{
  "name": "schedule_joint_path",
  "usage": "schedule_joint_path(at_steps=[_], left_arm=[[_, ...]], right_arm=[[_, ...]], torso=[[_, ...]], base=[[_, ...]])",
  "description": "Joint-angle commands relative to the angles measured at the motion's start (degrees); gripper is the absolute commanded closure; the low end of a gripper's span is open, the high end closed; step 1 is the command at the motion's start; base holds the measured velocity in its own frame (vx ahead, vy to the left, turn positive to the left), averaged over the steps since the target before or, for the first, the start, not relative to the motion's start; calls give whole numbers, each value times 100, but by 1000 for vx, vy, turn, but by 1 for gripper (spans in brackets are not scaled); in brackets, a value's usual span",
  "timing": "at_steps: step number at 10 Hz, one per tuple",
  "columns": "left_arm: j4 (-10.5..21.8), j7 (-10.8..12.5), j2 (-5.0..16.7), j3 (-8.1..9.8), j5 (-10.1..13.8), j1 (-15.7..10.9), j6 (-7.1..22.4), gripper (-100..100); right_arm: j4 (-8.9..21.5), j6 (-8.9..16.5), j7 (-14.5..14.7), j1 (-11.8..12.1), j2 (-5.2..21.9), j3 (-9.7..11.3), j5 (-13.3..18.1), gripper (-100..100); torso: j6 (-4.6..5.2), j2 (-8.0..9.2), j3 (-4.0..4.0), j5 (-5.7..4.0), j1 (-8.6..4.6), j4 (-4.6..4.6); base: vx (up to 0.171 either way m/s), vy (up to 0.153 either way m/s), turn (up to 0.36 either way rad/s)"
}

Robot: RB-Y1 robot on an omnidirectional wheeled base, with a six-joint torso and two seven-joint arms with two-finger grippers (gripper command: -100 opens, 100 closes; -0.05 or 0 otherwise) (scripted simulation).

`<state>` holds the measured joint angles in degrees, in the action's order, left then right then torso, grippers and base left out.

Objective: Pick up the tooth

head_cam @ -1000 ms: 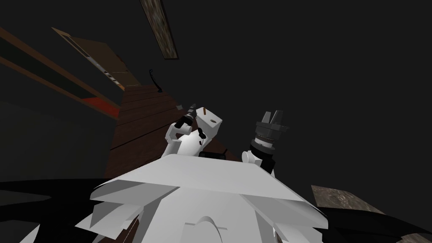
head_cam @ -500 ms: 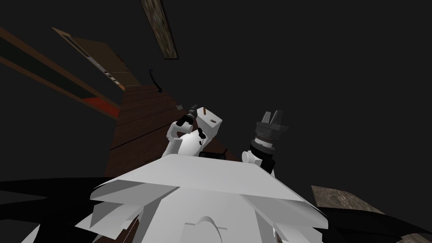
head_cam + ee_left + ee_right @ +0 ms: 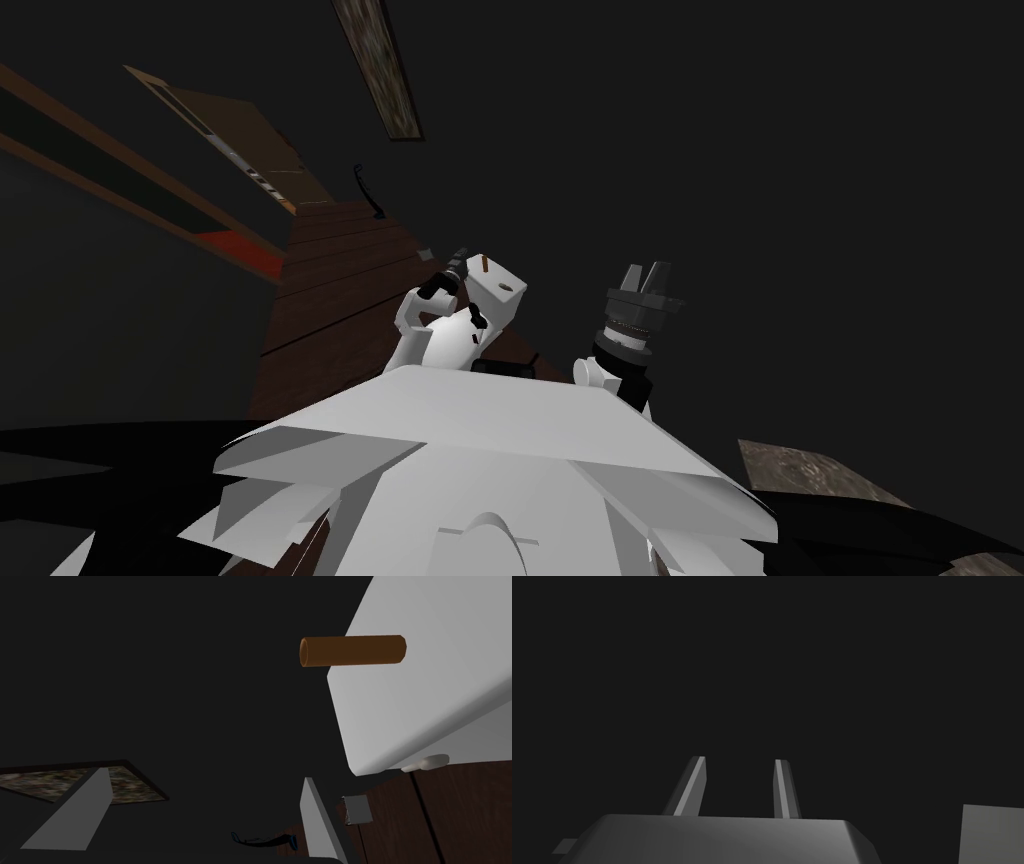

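A small white rounded piece, the tooth (image 3: 425,762), lies on the dark plank floor (image 3: 450,811) at the foot of a white box (image 3: 425,676). It sits beyond one finger of my left gripper (image 3: 200,816), off to that side and not between the fingers. That gripper is open and empty, close beside the white box (image 3: 497,290) in the head view, where the left gripper (image 3: 458,262) is small. A brown cylinder (image 3: 352,651) sticks out of the box. My right gripper (image 3: 645,275) is held up to the right, its fingers a narrow gap apart with nothing between them.
A small grey cube (image 3: 357,810) lies on the planks near my left finger, and a thin blue-edged object (image 3: 262,839) lies further along. A dark curved thing (image 3: 365,190) stands at the far end of the plank floor (image 3: 330,290). Wooden furniture (image 3: 240,150) lines the left.
My left hand has shifted very slightly beside the white box. The right arm and everything else have stayed still.
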<state>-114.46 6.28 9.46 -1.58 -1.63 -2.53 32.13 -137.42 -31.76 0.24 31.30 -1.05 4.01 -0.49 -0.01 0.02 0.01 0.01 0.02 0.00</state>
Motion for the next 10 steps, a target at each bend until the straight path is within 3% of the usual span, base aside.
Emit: schedule_joint_path(at_steps=[1, 5, 10], left_arm=[[237, -48, 62, 36, 96, -231, 181, -100], [761, -151, 217, 126, 329, -756, 604, -100], [1606, -324, 500, 297, 756, -1618, 1327, -100]], right_arm=[[0, 0, 0, 0, 0, 0, 0, 0], [0, 0, 0, 0, 0, 0, 0, 0], [0, 0, 0, 1, 0, 0, 0, 0]], torso=[[0, 0, 0, 0, 0, 0], [0, -8, -5, -1, -6, -2], [-1, -14, -8, -2, -10, -3]], base=[[-2, -7, 57], [11, -15, 66], [23, -26, 83]])
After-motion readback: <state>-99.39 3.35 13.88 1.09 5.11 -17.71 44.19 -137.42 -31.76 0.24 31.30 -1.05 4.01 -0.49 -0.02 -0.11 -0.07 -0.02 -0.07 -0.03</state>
